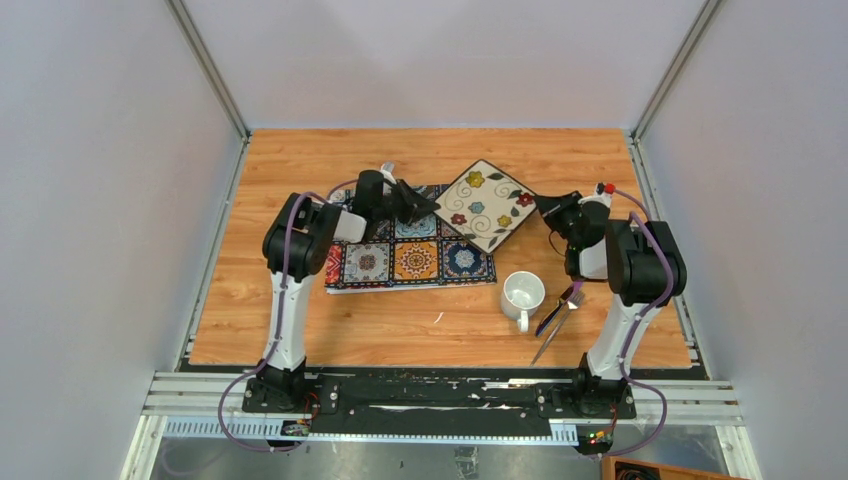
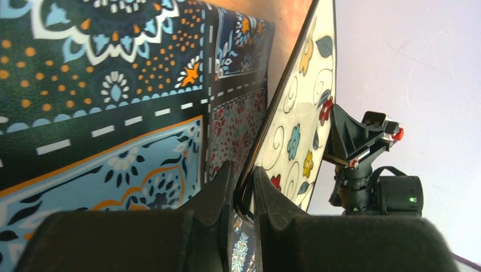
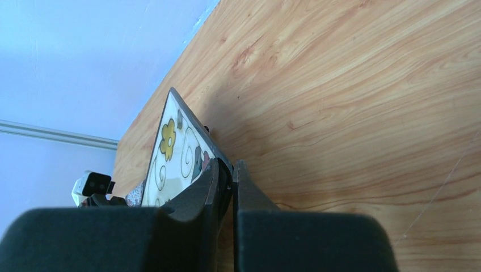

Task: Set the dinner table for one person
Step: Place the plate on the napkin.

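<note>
A square cream plate with painted flowers [image 1: 484, 203] is held above the dinner table [image 1: 300, 180], turned like a diamond, its left corner over the colourful tile-patterned placemat [image 1: 410, 255]. My left gripper [image 1: 425, 205] is shut on the plate's left corner; in the left wrist view its jaws [image 2: 244, 178] clamp the plate's dark rim [image 2: 295, 136]. My right gripper [image 1: 545, 208] is shut on the plate's right corner; in the right wrist view [image 3: 230, 170] the plate [image 3: 176, 153] stands edge-on over the wood.
A white mug [image 1: 521, 295] stands on the wood in front of the plate. A fork and a knife [image 1: 556, 330] lie right of the mug. Metal frame posts and grey walls bound the table.
</note>
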Controlling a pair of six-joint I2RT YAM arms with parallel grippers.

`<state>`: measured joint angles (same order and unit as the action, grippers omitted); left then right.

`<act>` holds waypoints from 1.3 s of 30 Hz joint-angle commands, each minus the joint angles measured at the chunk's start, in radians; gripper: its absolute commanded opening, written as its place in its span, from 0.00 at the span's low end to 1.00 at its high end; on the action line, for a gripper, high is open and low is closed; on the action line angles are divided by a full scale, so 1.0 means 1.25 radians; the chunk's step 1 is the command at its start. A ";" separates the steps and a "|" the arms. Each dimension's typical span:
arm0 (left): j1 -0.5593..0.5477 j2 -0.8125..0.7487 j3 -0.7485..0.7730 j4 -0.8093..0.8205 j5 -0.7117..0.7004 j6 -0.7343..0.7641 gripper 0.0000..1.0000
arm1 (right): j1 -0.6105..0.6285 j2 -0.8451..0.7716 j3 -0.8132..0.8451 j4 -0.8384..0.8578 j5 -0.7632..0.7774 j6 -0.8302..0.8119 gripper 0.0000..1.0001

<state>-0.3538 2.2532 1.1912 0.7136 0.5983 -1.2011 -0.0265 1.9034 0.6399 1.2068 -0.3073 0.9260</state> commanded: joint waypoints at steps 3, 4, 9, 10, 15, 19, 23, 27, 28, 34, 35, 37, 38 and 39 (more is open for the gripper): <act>-0.072 -0.097 0.061 -0.016 0.081 0.056 0.00 | 0.114 -0.012 0.011 0.021 -0.262 -0.030 0.00; -0.072 -0.101 0.062 -0.017 0.082 0.056 0.00 | 0.119 -0.013 0.016 0.004 -0.260 -0.037 0.00; -0.066 -0.117 0.058 -0.041 0.081 0.074 0.00 | 0.147 -0.005 0.040 -0.046 -0.248 -0.061 0.00; -0.063 -0.120 0.055 -0.041 0.082 0.073 0.00 | 0.152 0.001 0.045 -0.044 -0.248 -0.057 0.00; -0.041 -0.144 0.020 -0.041 0.086 0.082 0.00 | 0.191 0.022 0.076 -0.043 -0.245 -0.047 0.00; -0.017 -0.164 -0.014 -0.041 0.090 0.091 0.00 | 0.228 0.035 0.109 -0.072 -0.236 -0.056 0.00; 0.001 -0.177 -0.042 -0.037 0.097 0.095 0.00 | 0.268 0.047 0.137 -0.100 -0.226 -0.069 0.00; 0.017 -0.177 -0.080 0.012 0.105 0.070 0.00 | 0.296 0.063 0.158 -0.122 -0.218 -0.078 0.00; 0.020 -0.179 -0.089 0.013 0.105 0.073 0.00 | 0.303 0.066 0.162 -0.124 -0.217 -0.078 0.00; 0.049 -0.197 -0.160 0.037 0.110 0.085 0.00 | 0.344 0.087 0.191 -0.141 -0.206 -0.083 0.00; 0.055 -0.203 -0.170 0.037 0.111 0.089 0.00 | 0.350 0.093 0.197 -0.146 -0.202 -0.082 0.00; 0.065 -0.213 -0.184 0.037 0.114 0.097 0.00 | 0.364 0.104 0.212 -0.151 -0.202 -0.082 0.00; 0.070 -0.218 -0.192 0.037 0.115 0.099 0.00 | 0.373 0.110 0.219 -0.154 -0.202 -0.082 0.00; 0.074 -0.224 -0.198 0.034 0.115 0.104 0.00 | 0.379 0.115 0.226 -0.158 -0.200 -0.085 0.00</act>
<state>-0.1776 2.0575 0.9360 0.6212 0.5713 -1.0988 0.2230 2.0235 0.8585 0.9745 -0.2054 0.8848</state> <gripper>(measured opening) 0.164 0.080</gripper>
